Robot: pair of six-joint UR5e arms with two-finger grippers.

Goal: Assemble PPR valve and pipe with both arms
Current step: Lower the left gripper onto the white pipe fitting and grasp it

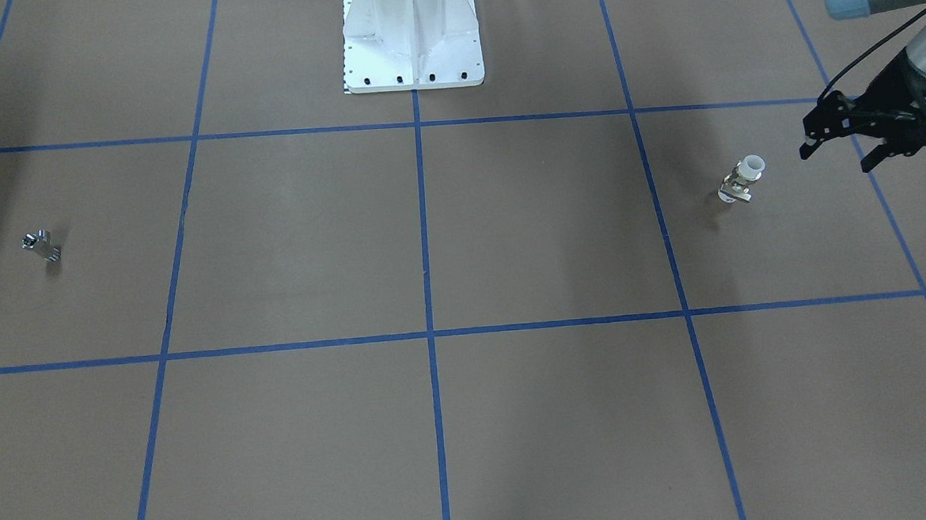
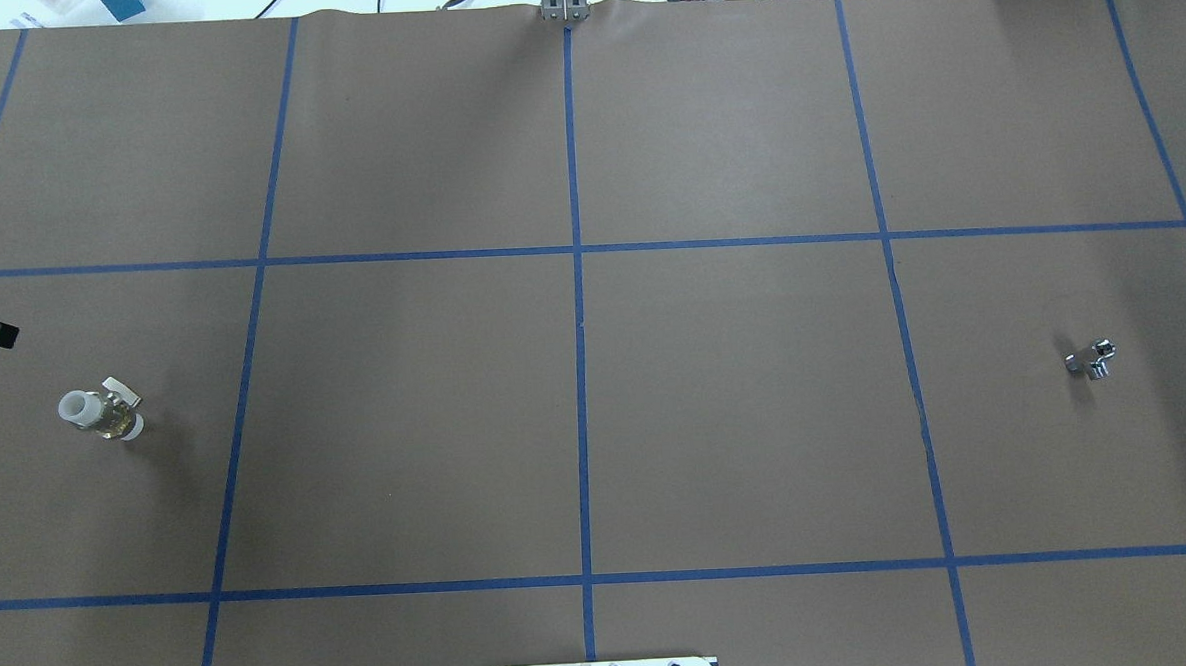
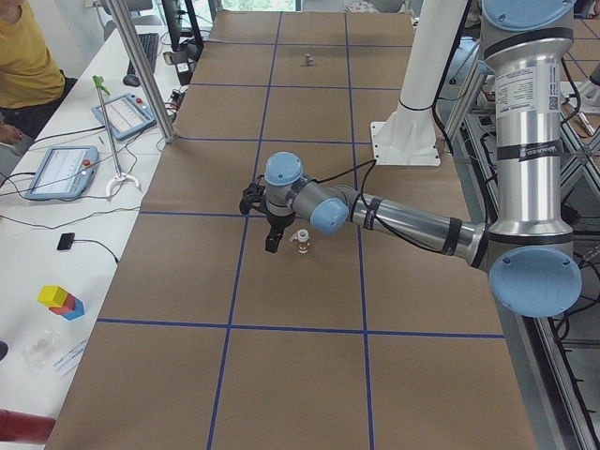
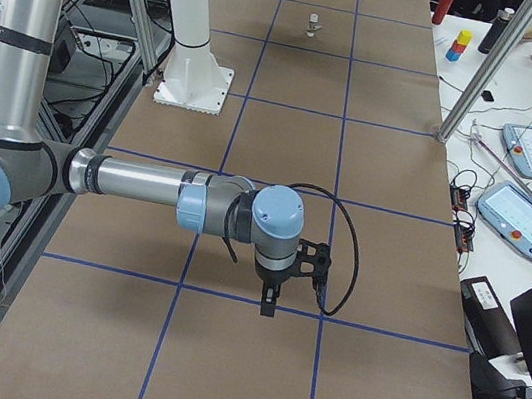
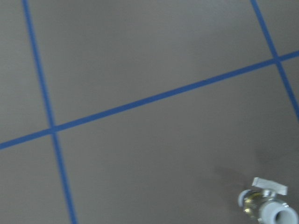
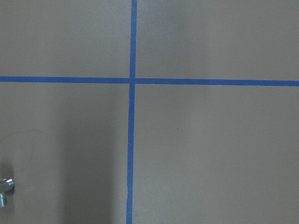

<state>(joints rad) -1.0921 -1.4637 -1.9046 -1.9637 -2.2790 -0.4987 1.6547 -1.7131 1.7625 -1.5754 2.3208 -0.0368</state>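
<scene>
The PPR valve (image 1: 744, 180), with a white collar, brass body and pale tab handle, stands on the brown table (image 1: 510, 242). It also shows in the overhead view (image 2: 101, 413), the exterior left view (image 3: 301, 240) and the left wrist view (image 5: 268, 205). My left gripper (image 1: 836, 157) is open and empty, hovering just beside the valve and apart from it. The pipe (image 1: 40, 244), a small silver stub, lies far across the table, also in the overhead view (image 2: 1092, 359) and the right wrist view (image 6: 4, 186). My right gripper (image 4: 271, 297) is wide open.
The white pedestal (image 1: 412, 49) stands at the robot's side, mid-table. Blue tape lines (image 2: 580, 324) grid the table. Tablets (image 3: 61, 172), cables and coloured blocks (image 3: 61, 300) lie on the white bench beside the table, where a person (image 3: 23, 56) sits.
</scene>
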